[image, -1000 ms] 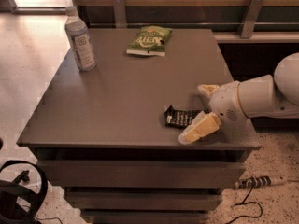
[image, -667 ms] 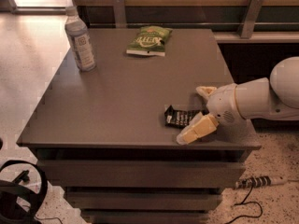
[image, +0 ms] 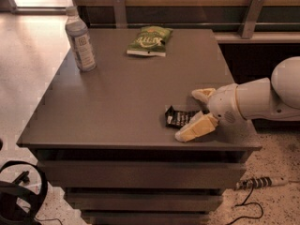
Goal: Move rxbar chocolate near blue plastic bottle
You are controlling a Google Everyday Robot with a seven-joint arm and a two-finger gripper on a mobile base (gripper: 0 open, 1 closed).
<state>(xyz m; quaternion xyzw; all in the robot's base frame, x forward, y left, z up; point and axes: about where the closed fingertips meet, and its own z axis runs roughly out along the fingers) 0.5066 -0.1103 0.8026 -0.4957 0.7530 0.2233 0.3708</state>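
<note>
The rxbar chocolate (image: 179,117) is a small flat black wrapper with white print, lying near the table's front right edge. My gripper (image: 197,113) reaches in from the right at table height, open, with one cream finger (image: 196,128) in front of the bar and the other finger (image: 203,94) behind it, so the bar's right end lies between them. The blue plastic bottle (image: 80,41), tall and pale with a white cap and label, stands upright at the table's far left corner, well away from the bar.
A green snack bag (image: 149,41) lies at the back middle of the brown table (image: 117,97). Drawers are below the tabletop. A black cable coil (image: 18,198) and a power strip (image: 260,182) lie on the speckled floor.
The gripper has shifted slightly left toward the bar. The bar, bottle and bag have not moved.
</note>
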